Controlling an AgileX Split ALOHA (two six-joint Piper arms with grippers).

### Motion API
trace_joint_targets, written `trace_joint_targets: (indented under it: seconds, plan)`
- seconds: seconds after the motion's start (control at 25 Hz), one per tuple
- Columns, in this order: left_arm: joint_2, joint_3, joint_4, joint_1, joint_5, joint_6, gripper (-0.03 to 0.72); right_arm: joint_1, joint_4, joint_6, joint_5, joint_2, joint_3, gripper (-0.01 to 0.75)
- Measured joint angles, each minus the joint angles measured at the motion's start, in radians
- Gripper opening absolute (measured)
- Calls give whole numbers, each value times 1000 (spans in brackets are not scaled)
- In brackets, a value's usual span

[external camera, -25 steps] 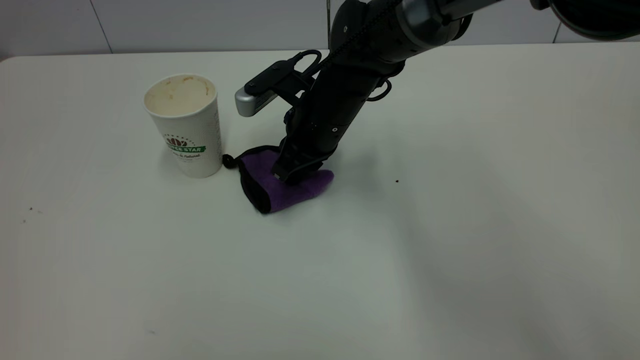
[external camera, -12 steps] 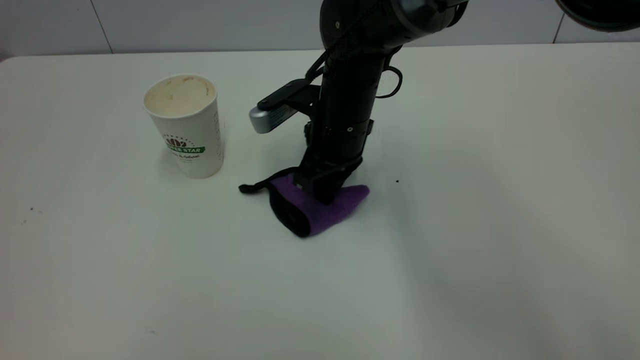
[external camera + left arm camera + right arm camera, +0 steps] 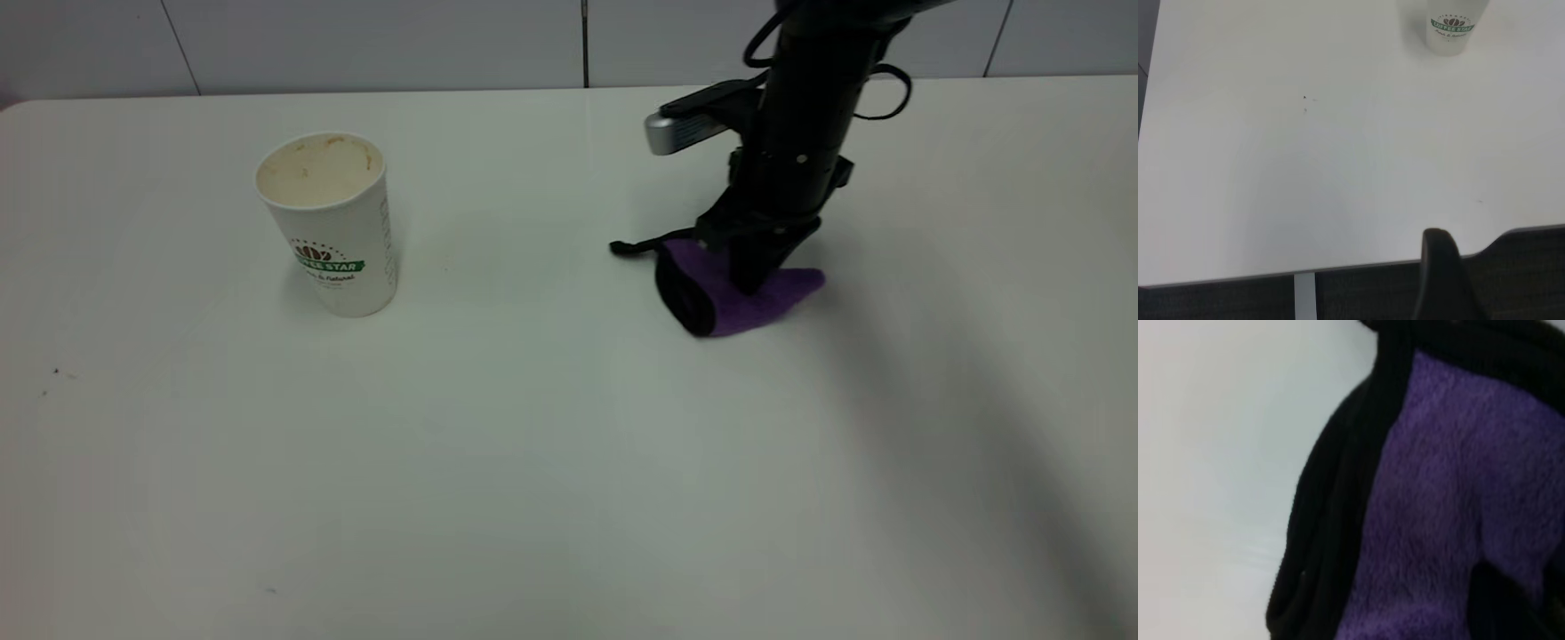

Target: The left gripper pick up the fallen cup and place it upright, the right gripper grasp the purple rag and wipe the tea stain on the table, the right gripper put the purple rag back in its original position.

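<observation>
White tabletop [image 3: 533, 462] fills my screens, tiled wall running behind it. I've got the purple rag [image 3: 742, 298] bunched up under my right end effector [image 3: 754, 271], fingers clamped together on the cloth and pressing it onto the surface, black edging folded on the cup side and the loop tab trailing out that way too. My right wrist camera shows purple terry [image 3: 1451, 520] and black trim, with white tabletop on the left. Well away from that end effector, the cup [image 3: 330, 222] stands upright, tan-stained inside facing up. My left end effector [image 3: 1441, 273] hangs off the tabletop's edge, far from the cup [image 3: 1451, 27]; can't tell its finger state.
</observation>
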Motion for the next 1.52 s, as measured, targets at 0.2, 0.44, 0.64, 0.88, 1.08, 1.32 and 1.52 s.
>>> trace_joint_targets:
  seconds: [0.2,0.44,0.64,0.88,1.08,1.32,1.52]
  plan:
    - [0,0,0,0,0,0,470,-115,0,0,35,0,0,50]
    - [0,0,0,0,0,0,470,-168,53,0,52,0,0,93]
    - [0,0,0,0,0,0,470,-168,93,0,74,-6,0,306]
    - [0,0,0,0,0,-2,470,-168,109,7,292,-47,20,558]
    - [0,0,0,0,0,-2,470,-168,119,46,339,-196,23,568]
    - [0,0,0,0,0,-2,470,-168,111,130,354,-416,24,536]
    - [0,0,0,0,0,-2,470,-148,108,151,362,-652,102,534]
